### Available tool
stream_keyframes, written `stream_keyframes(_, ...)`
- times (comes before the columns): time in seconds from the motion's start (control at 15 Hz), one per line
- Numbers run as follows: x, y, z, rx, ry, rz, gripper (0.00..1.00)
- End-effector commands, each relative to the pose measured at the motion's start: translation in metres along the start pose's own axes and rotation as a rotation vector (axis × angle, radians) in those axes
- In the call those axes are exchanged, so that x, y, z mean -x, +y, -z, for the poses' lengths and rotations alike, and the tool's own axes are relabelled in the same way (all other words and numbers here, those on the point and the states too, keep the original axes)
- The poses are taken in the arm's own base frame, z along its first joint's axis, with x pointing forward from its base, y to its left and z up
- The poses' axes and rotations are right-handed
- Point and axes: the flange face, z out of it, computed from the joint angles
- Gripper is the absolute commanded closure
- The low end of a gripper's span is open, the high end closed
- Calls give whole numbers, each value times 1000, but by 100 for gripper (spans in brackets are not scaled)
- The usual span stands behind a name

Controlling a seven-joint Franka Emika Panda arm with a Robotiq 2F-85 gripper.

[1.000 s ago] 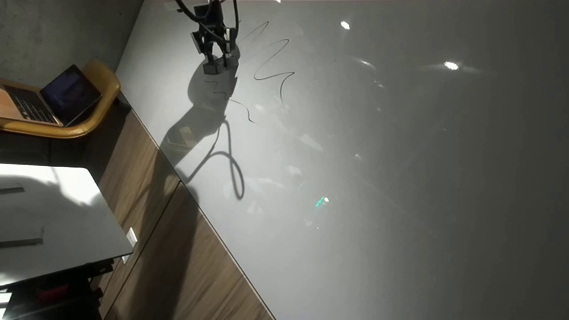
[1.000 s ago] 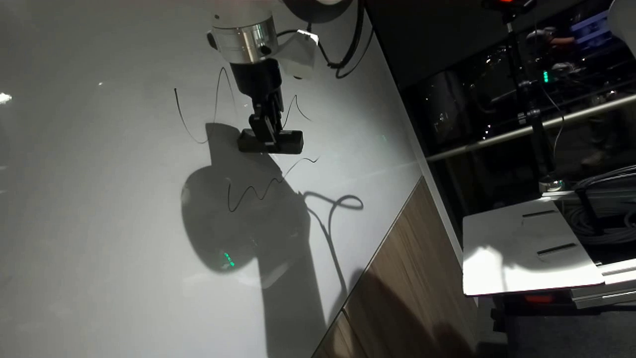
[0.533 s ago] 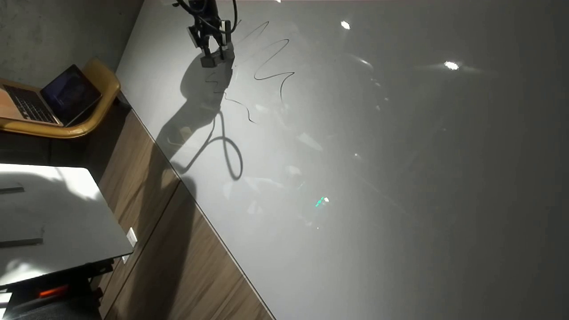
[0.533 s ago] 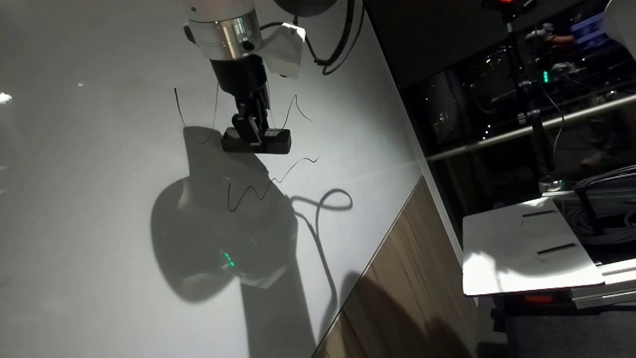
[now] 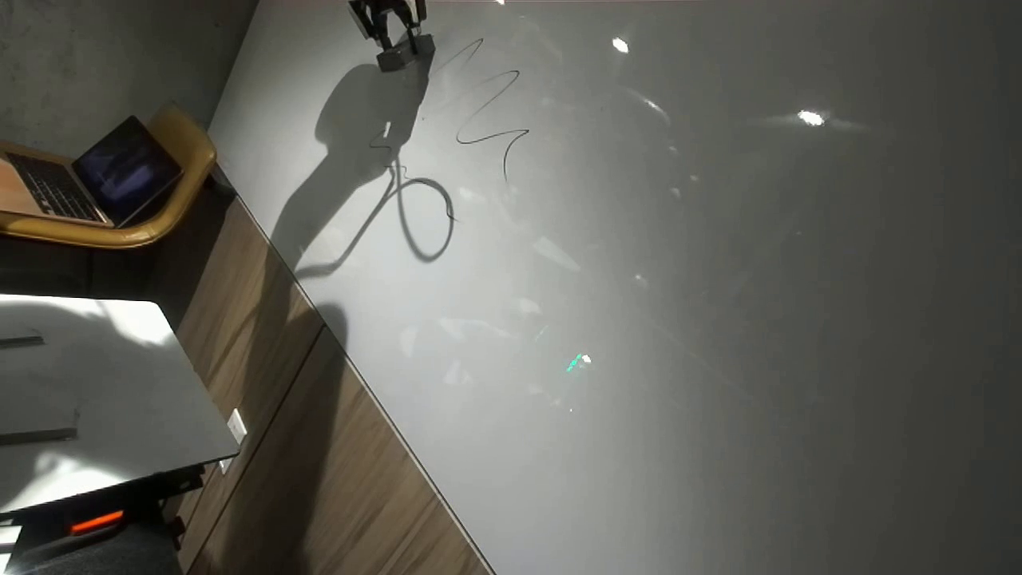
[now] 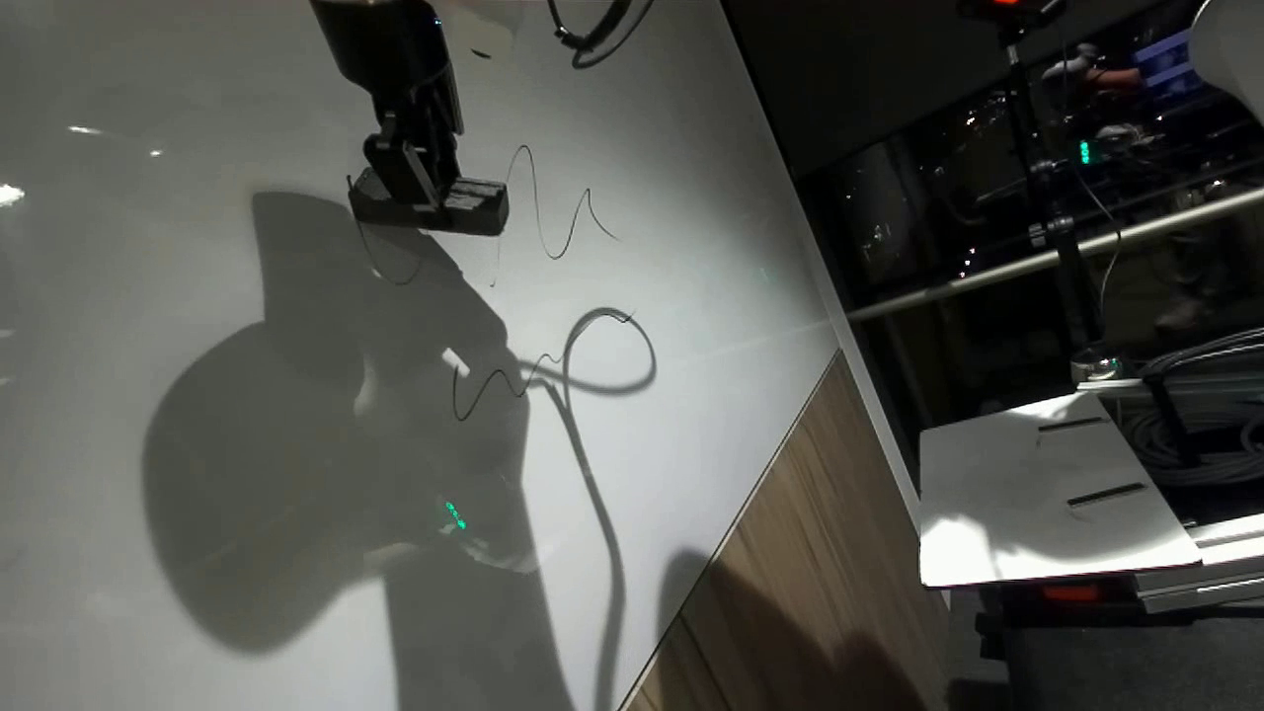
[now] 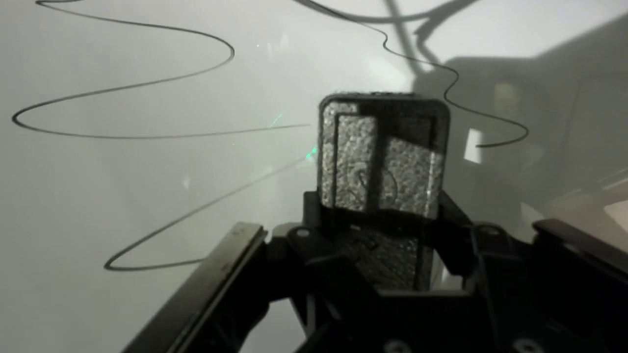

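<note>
My gripper (image 5: pixel 399 49) is shut on a dark rectangular eraser-like block (image 5: pixel 393 60). In an exterior view the gripper (image 6: pixel 425 197) grips the block (image 6: pixel 479 207) across its middle, and both ends stick out. In the wrist view the jaws (image 7: pixel 378 215) press on both sides of the block's speckled grey top (image 7: pixel 392 162). The block is over a glossy white board (image 5: pixel 639 447); whether it touches cannot be told. A long wavy dark line (image 5: pixel 482 139) and a shorter wavy line (image 5: pixel 431 188) are drawn on the board. The arm's shadow covers part of the shorter line (image 6: pixel 497 373).
Wood panels (image 5: pixel 399 511) border the board's edge. A yellow chair (image 5: pixel 152 231) holds an open laptop (image 5: pixel 128 172). A white cart top (image 6: pixel 1047 494) stands beside the board. A dark cable (image 6: pixel 597 39) hangs near the arm. Bright reflections (image 5: pixel 810 118) and green specks show on the board.
The gripper and block have moved toward the top of both exterior views, and clearly leftward in one of them. The shadow has shifted along with them. The grip is unchanged, and the lines look the same.
</note>
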Motion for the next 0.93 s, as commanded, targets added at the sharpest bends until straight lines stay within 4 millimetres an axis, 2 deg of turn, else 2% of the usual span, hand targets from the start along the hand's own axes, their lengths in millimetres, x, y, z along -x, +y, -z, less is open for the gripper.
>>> stream_keyframes(0.0,-26,1,2,36,20,-2,70)
stream_keyframes(0.27,-34,1,1,52,1,-2,70)
stream_keyframes(0.67,-52,18,17,76,25,-21,70)
stream_keyframes(0.87,-55,21,4,53,18,-26,70)
